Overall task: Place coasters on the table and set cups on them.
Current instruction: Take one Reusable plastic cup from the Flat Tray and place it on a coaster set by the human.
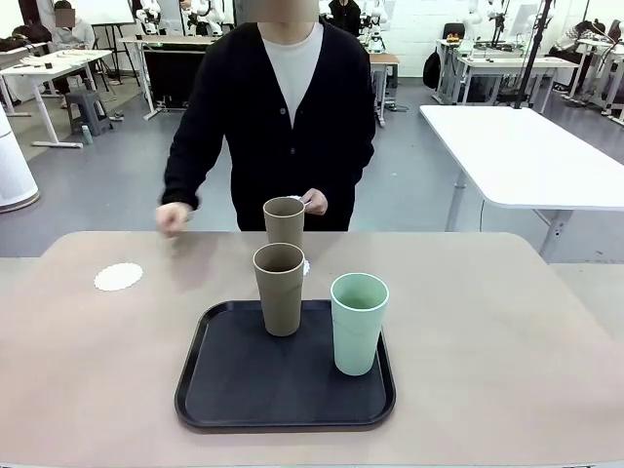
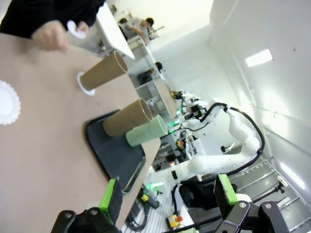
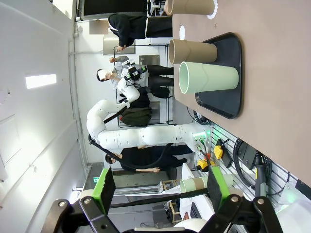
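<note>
Left jaws: spread wide, nothing between the green pads (image 2: 110, 194), held off the worktop (image 1: 507, 331) and aimed across it. Right jaws: same, open and empty, looking at the tray end from the side.

Outward from there:
- black tray (image 1: 283, 409) at the near middle, carrying one tan cup (image 1: 280, 289) and the mint cup (image 1: 358, 323), both upright and close together, not touching as far as I can tell
- second tan cup (image 1: 284, 220) just beyond the tray, upright on a coaster (image 2: 86, 90) whose rim peeks out at its base
- bare coaster (image 1: 118, 277) lying flat, well left of the tray, nothing on it
- person's left hand (image 1: 314, 202) behind the far cup, holding something small and white, probably the third coaster
- person's right hand (image 1: 174, 218) low over the far left edge, above the bare coaster and apart from it

My read: about a third done. One cup is seated, one coaster is waiting, and one looks not yet laid.

Next move, I'd guess: lay the last coaster in a free spot, then take a cup off the tray. That means a straight-up lift to clear the tray lip, cup kept vertical, and its base centred on the disc. The coaster is barely wider than the cup foot, so there's little placement margin.
</note>
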